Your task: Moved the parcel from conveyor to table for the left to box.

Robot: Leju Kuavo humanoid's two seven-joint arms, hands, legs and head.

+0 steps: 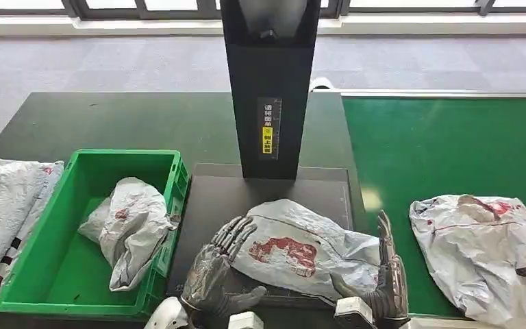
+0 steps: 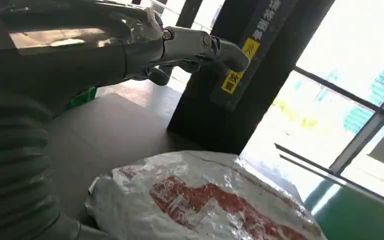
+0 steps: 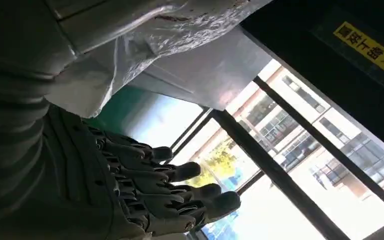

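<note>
A crumpled white parcel with a red print [image 1: 301, 250] lies on the dark plate [image 1: 212, 199] in front of me. My left hand [image 1: 219, 264] is at the parcel's left edge, fingers stretched out and clear of the wrap. My right hand [image 1: 387, 274] stands edge-up against the parcel's right side, fingers straight. Neither hand grips it. The left wrist view has the parcel [image 2: 205, 200] below the extended fingers [image 2: 200, 45]. In the right wrist view the parcel [image 3: 180, 25] lies beside the spread fingers [image 3: 180, 200].
A green crate [image 1: 127, 155] on my left holds another white parcel [image 1: 130, 226]. More grey bags [image 1: 3, 205] lie left of the crate. A further parcel [image 1: 483, 253] rests on the green conveyor [image 1: 438, 151]. A black column [image 1: 270, 89] rises behind the plate.
</note>
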